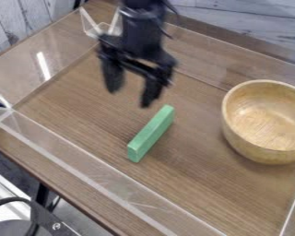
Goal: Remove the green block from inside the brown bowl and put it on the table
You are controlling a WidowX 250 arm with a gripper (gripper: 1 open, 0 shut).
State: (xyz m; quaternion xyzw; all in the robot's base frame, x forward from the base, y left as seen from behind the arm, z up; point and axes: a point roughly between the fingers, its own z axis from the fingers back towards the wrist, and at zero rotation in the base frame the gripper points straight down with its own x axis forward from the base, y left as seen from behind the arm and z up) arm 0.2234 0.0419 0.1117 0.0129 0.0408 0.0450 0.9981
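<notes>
The green block (151,132) lies flat on the table (76,101), a long bright bar angled from lower left to upper right, left of the brown bowl (267,120). That bowl stands upright at the right with nothing visible inside it. My gripper (133,87) hangs above and to the upper left of the block, pointing down. Its two black fingers (113,79) stand apart with nothing between them, clear of the block.
Low clear acrylic walls (64,164) edge the tabletop at the front and left. A clear bracket (99,25) stands at the back behind the arm.
</notes>
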